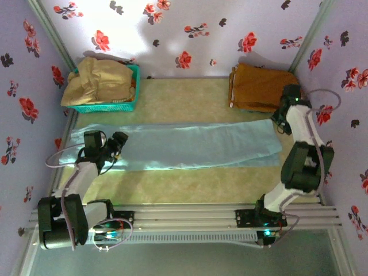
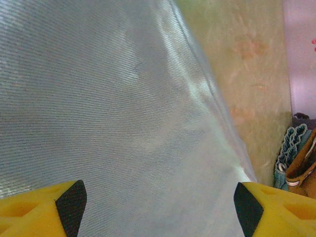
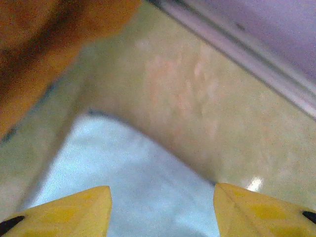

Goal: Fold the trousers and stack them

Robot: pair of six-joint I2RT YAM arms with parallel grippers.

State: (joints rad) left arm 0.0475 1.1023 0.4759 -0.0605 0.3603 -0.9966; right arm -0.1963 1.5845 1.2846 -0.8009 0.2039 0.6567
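Gaping jaws, seemingly empty, over trousers [image 1: 195, 146]

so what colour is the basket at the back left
The basket is teal, clearest in the top external view.

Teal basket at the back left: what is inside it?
The basket holds a crumpled beige garment, heaped above its rim. Whatever lies beneath that garment, and the basket's floor, is covered.
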